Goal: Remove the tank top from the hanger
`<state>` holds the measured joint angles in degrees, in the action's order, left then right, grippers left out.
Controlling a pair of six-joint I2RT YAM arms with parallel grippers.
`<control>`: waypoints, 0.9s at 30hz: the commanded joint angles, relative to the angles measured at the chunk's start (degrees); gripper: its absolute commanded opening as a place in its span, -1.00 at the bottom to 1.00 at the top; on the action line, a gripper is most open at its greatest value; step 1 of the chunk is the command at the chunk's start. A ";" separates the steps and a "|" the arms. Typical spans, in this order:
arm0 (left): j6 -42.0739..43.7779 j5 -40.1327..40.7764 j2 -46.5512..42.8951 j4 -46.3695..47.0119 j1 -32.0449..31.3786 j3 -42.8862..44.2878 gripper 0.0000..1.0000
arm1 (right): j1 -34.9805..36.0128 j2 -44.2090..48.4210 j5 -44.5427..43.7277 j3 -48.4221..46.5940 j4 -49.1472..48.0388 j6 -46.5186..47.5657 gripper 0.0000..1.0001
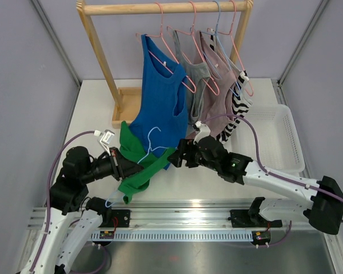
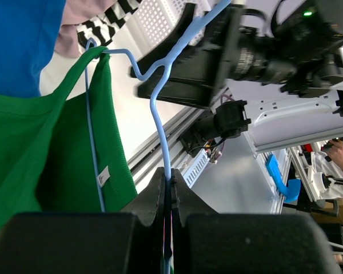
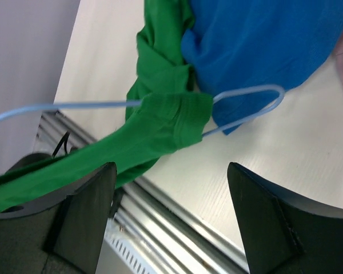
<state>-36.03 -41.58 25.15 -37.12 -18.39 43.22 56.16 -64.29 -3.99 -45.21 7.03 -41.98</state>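
Note:
The green tank top [image 1: 135,165] hangs on a light blue wire hanger [image 1: 153,141] low over the table's front, just below the blue tank top [image 1: 160,105]. My left gripper [image 1: 127,169] is shut on the hanger's wire; in the left wrist view the jaws [image 2: 170,178] pinch the wire [image 2: 160,108], with the green top [image 2: 46,148] draped to the left. My right gripper [image 1: 175,156] is open, just right of the green top. In the right wrist view its fingers [image 3: 83,211] stand wide apart below the green strap [image 3: 160,128] and the hanger loop [image 3: 248,105], touching neither.
A wooden rack [image 1: 97,45] at the back holds several tops on pink and light blue hangers [image 1: 186,34]: blue, grey [image 1: 197,74], mauve [image 1: 217,94] and striped [image 1: 237,108]. A white basket [image 1: 274,137] stands at the right. The metal rail [image 1: 183,220] runs along the near edge.

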 commanded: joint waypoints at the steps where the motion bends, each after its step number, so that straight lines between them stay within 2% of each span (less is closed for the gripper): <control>1: -2.73 -3.77 -1.24 6.45 -0.24 -0.07 -1.00 | 0.62 -3.46 -9.81 -3.30 -10.18 -1.26 0.71; 11: -2.81 -3.42 -1.50 6.10 -0.24 -0.15 -1.00 | 0.62 -8.30 -6.65 -2.60 -19.50 -0.04 0.67; 12: -3.08 -3.68 -1.42 6.36 -0.24 -0.07 -1.00 | 0.62 -8.57 -6.82 -2.51 -19.86 -0.04 0.61; 21: -3.34 -3.16 -1.33 6.28 -0.24 1.34 -1.00 | 0.62 -9.71 -9.10 -1.63 -21.00 0.66 -0.21; 22: -2.73 -3.07 -1.33 5.75 -0.24 1.77 -1.00 | 0.62 -9.62 -9.37 -1.55 -20.39 0.75 -0.42; 24: -1.68 -1.76 -0.98 4.44 -0.24 2.56 -1.00 | 0.53 -9.01 -10.85 -1.46 -19.51 1.28 -0.71; 25: -0.19 -1.05 -0.89 2.69 -0.24 3.26 -1.00 | 0.62 -8.75 -11.39 -1.11 -18.72 1.28 -0.99; 27: 0.87 0.09 -0.71 1.45 -0.24 3.71 -1.00 | 0.53 -8.04 -13.57 -0.85 -17.76 1.72 -1.00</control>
<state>-37.08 -41.43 24.16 -35.83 -18.39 43.57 56.42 -74.11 -11.70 -45.76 -10.48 -41.56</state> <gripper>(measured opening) 0.023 0.016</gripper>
